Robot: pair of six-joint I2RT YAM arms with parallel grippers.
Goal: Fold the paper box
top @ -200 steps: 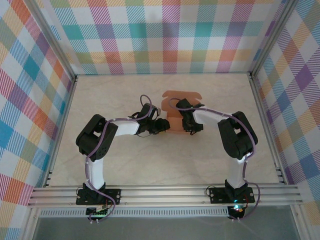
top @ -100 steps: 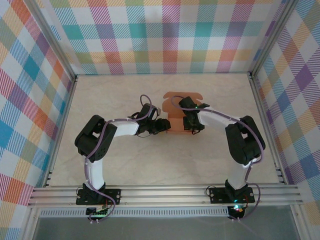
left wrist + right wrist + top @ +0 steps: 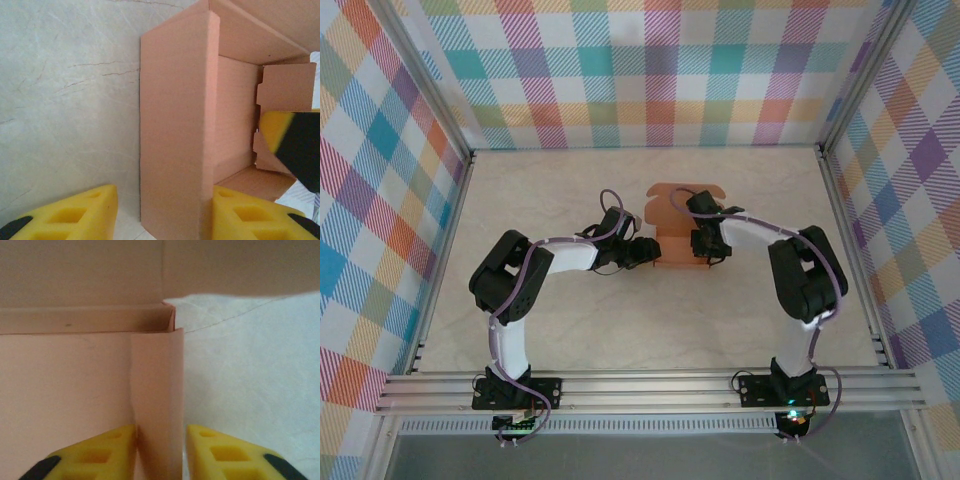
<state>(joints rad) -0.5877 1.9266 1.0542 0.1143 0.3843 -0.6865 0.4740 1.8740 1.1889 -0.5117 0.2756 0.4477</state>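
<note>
The salmon-orange paper box (image 3: 669, 207) stands partly folded at the table's middle, walls raised. My left gripper (image 3: 651, 251) straddles its left wall (image 3: 175, 130): the right finger (image 3: 250, 212) touches the inner face and the left finger (image 3: 75, 217) stands apart from the outer face, so it is open. My right gripper (image 3: 708, 250) is closing on the box's doubled right wall (image 3: 157, 390), with both yellow fingers close against the card. One of the right gripper's fingers (image 3: 292, 142) shows inside the box in the left wrist view. A tabbed flap (image 3: 685, 190) lies flat behind the box.
The pale marble-patterned table (image 3: 570, 190) is bounded by plaid walls (image 3: 650, 70) at the back and both sides. An aluminium rail (image 3: 650, 385) with both arm bases runs along the near edge.
The right gripper has shifted a little along the box's right wall and is closing on it, and the right arm's elbow has swung outward. The left arm has stayed in place.
</note>
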